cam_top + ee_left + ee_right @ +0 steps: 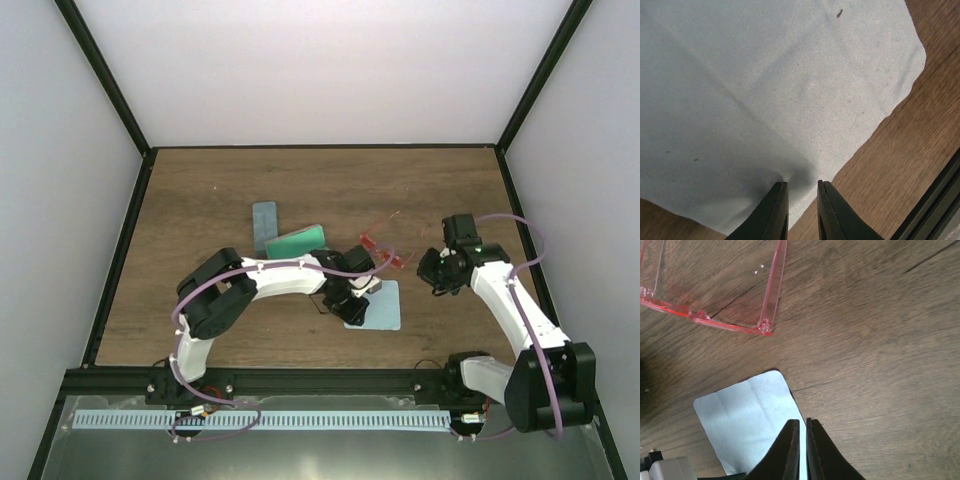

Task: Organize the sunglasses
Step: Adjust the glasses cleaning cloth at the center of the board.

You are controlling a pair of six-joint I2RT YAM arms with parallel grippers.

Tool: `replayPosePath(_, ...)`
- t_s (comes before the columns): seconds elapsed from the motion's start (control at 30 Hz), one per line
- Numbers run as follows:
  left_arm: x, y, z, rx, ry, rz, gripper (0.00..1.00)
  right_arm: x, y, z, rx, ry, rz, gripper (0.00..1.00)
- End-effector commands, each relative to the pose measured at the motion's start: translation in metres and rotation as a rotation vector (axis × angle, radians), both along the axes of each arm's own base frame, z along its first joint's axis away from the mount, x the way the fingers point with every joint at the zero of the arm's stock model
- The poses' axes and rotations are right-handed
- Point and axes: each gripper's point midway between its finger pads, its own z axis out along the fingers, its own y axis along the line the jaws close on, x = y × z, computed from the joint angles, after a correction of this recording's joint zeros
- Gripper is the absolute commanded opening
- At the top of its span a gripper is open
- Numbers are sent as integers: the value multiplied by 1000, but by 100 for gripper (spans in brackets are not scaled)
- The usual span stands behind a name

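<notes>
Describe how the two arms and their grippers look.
Both arms share one build: the left arm and right arm have white links between bulky black joints, with a purple cable looping along each. The left gripper and right gripper end in two dark, tapered fingers.

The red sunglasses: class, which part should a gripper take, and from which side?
Probably a temple arm, mid-length, from straight above, jaws across its width. The sunglasses lie unfolded on the table, so that slender straight arm lies clear of the cloth.
</notes>
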Motion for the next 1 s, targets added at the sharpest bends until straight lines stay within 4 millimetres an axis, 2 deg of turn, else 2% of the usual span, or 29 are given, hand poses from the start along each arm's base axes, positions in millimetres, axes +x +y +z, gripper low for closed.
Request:
replayPosePath(0.0,-8,17,-1,49,-2,-22,17,15,10,6,35,-41,65,7)
replayPosePath(0.13,3,-5,36,-57,-53,-27,24,21,11,-7,-12,8,88,10)
replayPosePath(0.17,10,-11,49,-79,-81,-16,28,25,12,-6,-24,0,95,12)
replayPosePath(0.27,25,-18,76,-118,-145,19,48,35,21,-6,-26,-19,119,25)
replayPosePath(0.37,38,-16,88,-113,-186,66,55,40,30,-12,-30,-1,138,31)
replayPosePath(0.43,47,-6,80,-80,-173,115,55,41,38,-19,-32,14,161,31)
replayPosePath(0.6,73,36,54,-10,-116,297,51,39,58,-40,-42,58,204,31)
replayPosePath(0.7,82,53,48,9,-108,355,51,39,64,-48,-60,79,216,31)
replayPosePath(0.8,86,59,47,17,-113,368,51,38,65,-58,-78,103,216,31)
replayPosePath(0.97,85,60,48,3,-119,352,51,40,64,-68,-99,129,208,29)
